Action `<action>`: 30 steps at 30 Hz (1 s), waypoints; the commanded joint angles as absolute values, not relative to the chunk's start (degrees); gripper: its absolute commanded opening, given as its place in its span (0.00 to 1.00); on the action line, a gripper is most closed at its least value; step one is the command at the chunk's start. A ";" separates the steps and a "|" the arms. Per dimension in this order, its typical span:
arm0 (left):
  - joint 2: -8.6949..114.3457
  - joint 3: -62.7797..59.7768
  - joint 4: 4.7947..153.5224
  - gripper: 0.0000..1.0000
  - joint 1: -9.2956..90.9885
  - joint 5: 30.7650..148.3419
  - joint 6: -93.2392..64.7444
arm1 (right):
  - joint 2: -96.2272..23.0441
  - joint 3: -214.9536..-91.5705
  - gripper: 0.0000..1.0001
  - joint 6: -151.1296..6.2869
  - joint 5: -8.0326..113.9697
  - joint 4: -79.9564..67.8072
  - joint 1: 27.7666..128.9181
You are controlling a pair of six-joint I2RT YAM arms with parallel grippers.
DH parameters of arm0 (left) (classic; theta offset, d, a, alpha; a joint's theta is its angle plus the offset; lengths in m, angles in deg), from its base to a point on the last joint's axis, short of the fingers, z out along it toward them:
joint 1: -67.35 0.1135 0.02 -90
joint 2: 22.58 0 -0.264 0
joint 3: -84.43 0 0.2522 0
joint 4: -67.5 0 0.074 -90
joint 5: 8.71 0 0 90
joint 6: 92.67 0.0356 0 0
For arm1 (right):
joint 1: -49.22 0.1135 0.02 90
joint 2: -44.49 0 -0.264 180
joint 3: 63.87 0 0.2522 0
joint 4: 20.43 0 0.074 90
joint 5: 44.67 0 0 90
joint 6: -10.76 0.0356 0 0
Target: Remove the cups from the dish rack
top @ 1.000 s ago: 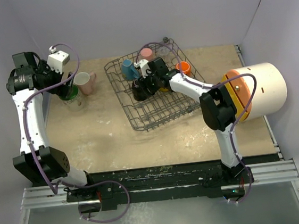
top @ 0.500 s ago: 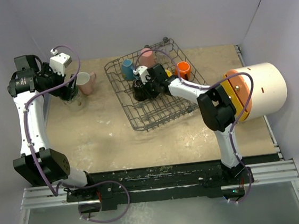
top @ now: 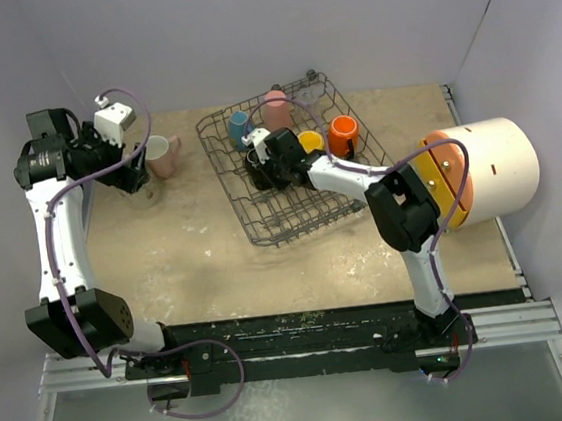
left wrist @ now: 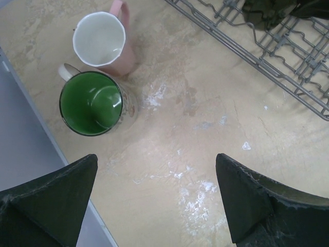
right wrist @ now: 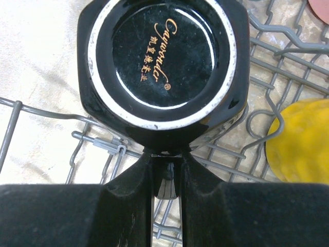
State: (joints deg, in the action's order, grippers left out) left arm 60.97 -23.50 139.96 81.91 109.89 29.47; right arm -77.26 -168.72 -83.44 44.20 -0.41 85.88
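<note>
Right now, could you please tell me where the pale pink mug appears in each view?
Top external: the pale pink mug sits upper left, left of the dish rack.
Left wrist: mug top left, by the green-lined mug; rack top right.
Right wrist: absent; a black mug, a yellow cup and rack wires show.
Shared landmark: the dish rack.

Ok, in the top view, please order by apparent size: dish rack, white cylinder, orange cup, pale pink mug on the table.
1. dish rack
2. white cylinder
3. orange cup and pale pink mug: they look about alike, so I do not rank them.
</note>
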 commanded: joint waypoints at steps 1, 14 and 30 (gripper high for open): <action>57.49 -19.59 138.09 0.99 82.23 112.57 31.00 | -71.10 -167.28 0.00 -82.00 38.69 -5.58 86.37; 45.60 0.39 132.82 0.99 81.79 127.75 51.09 | -60.76 -168.59 0.00 -70.45 46.03 -6.78 87.11; 34.81 5.88 129.90 0.99 80.73 137.07 67.86 | -43.11 -140.80 0.00 -18.94 79.37 -48.72 87.32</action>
